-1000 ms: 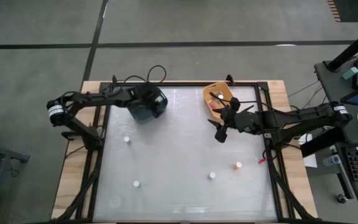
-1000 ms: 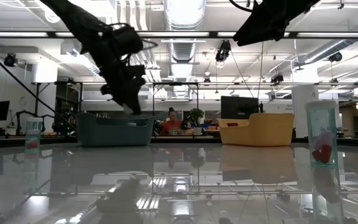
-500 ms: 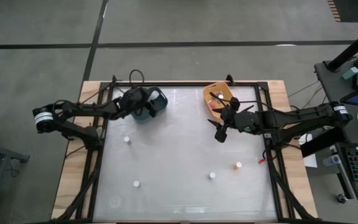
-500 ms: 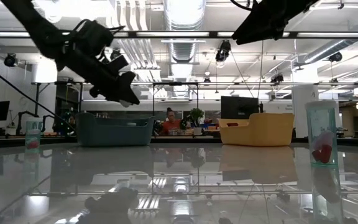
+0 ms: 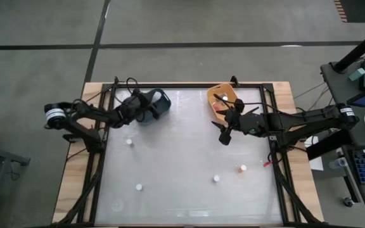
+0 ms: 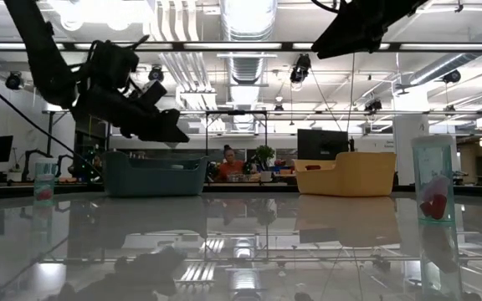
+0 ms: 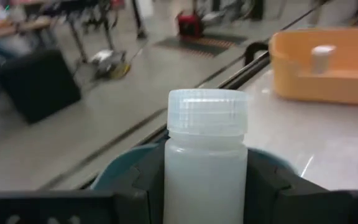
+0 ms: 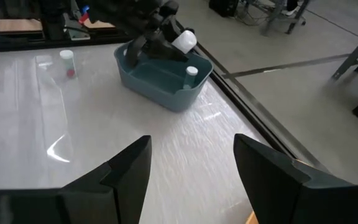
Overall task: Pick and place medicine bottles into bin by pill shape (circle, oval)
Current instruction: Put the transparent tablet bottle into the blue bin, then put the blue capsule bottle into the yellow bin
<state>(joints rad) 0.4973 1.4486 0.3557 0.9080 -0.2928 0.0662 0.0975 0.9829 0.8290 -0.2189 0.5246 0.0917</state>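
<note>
My left gripper (image 7: 207, 186) pinches a white-capped medicine bottle (image 7: 207, 155) above the blue tub (image 5: 155, 106), not yet released; my right gripper (image 5: 225, 128) hovers spread beside the yellow tub (image 5: 224, 96). Both tubs already hold bottles; four bottles (image 5: 129, 142) remain on the table (image 5: 182, 164).

Right gripper (image 8: 191, 171) open above table (image 8: 73, 162). Blue tub (image 8: 160, 84) holds one bottle (image 8: 191, 73); left gripper (image 8: 160, 31) apparently clamps another (image 8: 184, 41).

My left gripper (image 7: 207, 186) hides the lower part of the bottle (image 7: 207, 155) it holds, so the pills inside can't be told. Beyond it, the room is blurred.
</note>
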